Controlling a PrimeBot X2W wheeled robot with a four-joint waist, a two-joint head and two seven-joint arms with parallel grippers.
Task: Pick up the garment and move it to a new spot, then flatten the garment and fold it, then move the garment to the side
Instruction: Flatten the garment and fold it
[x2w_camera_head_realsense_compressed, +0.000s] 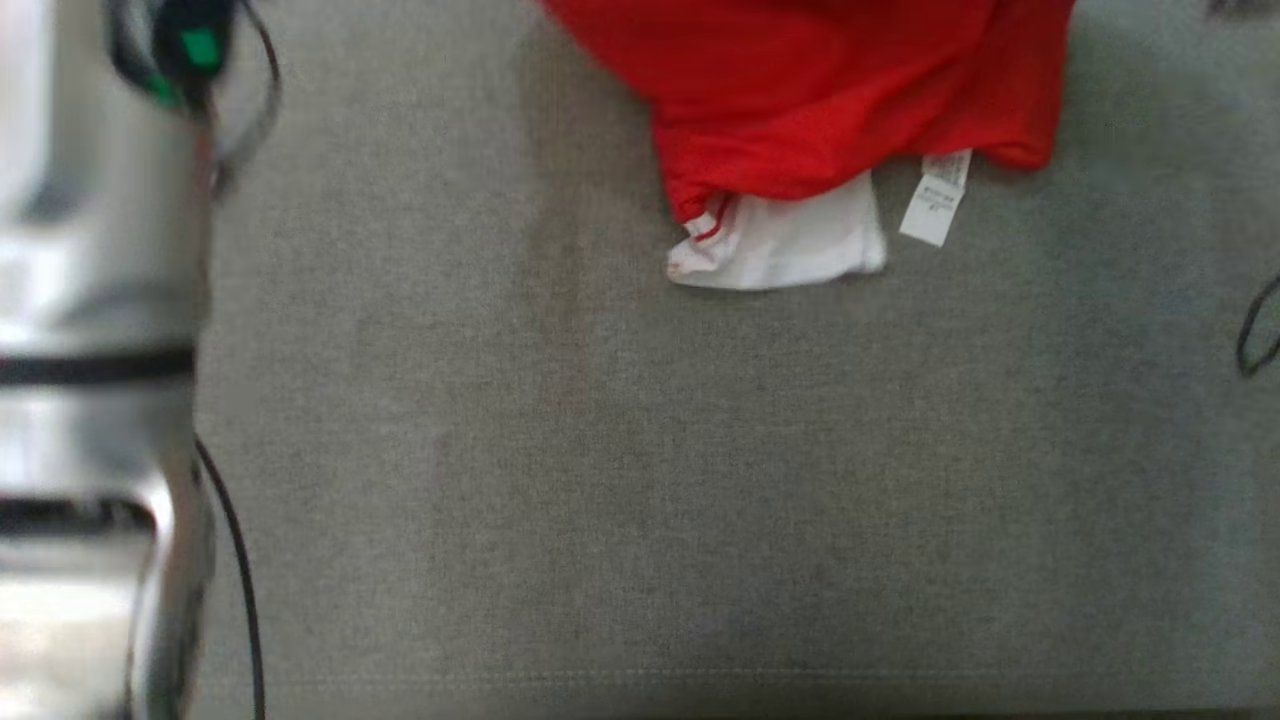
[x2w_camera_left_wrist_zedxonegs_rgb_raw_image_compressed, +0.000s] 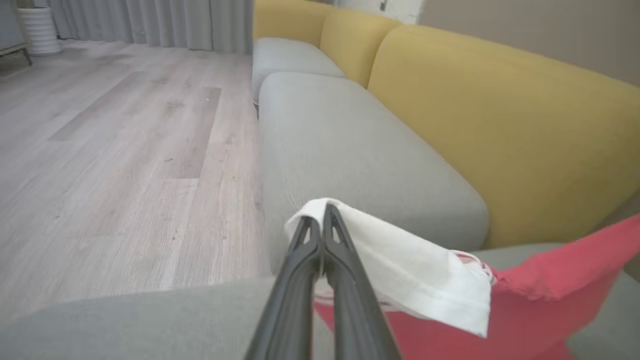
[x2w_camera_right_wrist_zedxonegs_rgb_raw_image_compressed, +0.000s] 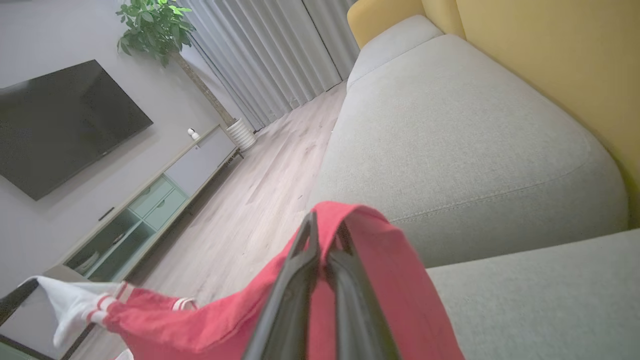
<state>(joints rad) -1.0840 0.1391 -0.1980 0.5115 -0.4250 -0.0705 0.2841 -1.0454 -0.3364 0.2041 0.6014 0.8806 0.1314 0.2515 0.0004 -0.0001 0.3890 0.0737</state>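
The garment (x2w_camera_head_realsense_compressed: 820, 100) is red with white sleeves and a white label, hanging at the top of the head view over the grey sofa seat (x2w_camera_head_realsense_compressed: 640, 480). One white sleeve trails down beside the label. My left gripper (x2w_camera_left_wrist_zedxonegs_rgb_raw_image_compressed: 320, 212) is shut on a white sleeve (x2w_camera_left_wrist_zedxonegs_rgb_raw_image_compressed: 400, 265) of the garment, with red cloth (x2w_camera_left_wrist_zedxonegs_rgb_raw_image_compressed: 550, 300) draped to its right. My right gripper (x2w_camera_right_wrist_zedxonegs_rgb_raw_image_compressed: 325, 225) is shut on a red fold of the garment (x2w_camera_right_wrist_zedxonegs_rgb_raw_image_compressed: 370, 270), held above the seat. In that same view the cloth stretches away to a white cuff (x2w_camera_right_wrist_zedxonegs_rgb_raw_image_compressed: 70, 305) at the lower left.
A pale forearm (x2w_camera_head_realsense_compressed: 90, 400) with black cables fills the head view's left edge. Yellow backrests (x2w_camera_left_wrist_zedxonegs_rgb_raw_image_compressed: 500, 115) run behind grey seat cushions (x2w_camera_left_wrist_zedxonegs_rgb_raw_image_compressed: 350, 150). Wooden floor (x2w_camera_left_wrist_zedxonegs_rgb_raw_image_compressed: 125, 150), a TV (x2w_camera_right_wrist_zedxonegs_rgb_raw_image_compressed: 60, 120), a low cabinet (x2w_camera_right_wrist_zedxonegs_rgb_raw_image_compressed: 150, 200), a plant (x2w_camera_right_wrist_zedxonegs_rgb_raw_image_compressed: 155, 25) and curtains lie beyond.
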